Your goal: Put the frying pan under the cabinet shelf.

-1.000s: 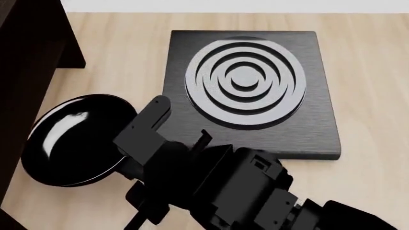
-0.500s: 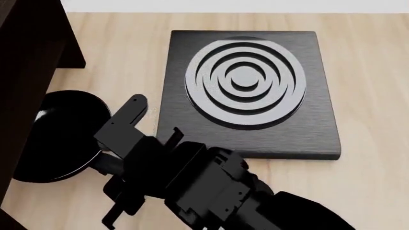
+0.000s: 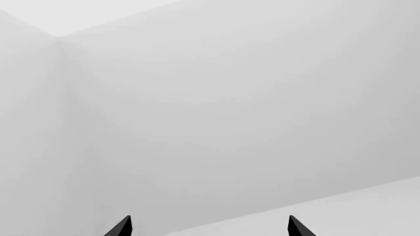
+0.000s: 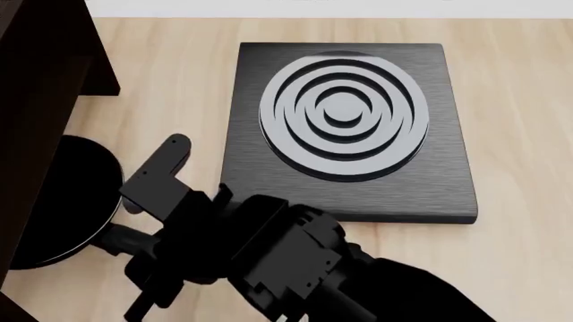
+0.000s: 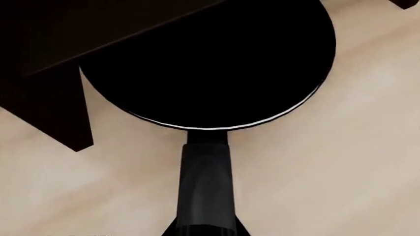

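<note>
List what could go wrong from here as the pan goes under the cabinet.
1. The frying pan is only partly beneath the cabinet shelf; its rim could catch the dark upright board seen in the right wrist view.
2. The right gripper holds just the handle, so the pan might twist.
3. The arm could nudge the square black plate.

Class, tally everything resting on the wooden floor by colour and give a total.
Black: 2, the frying pan and the square plate.
Dark brown: 1, the cabinet shelf.
Total: 3.
</note>
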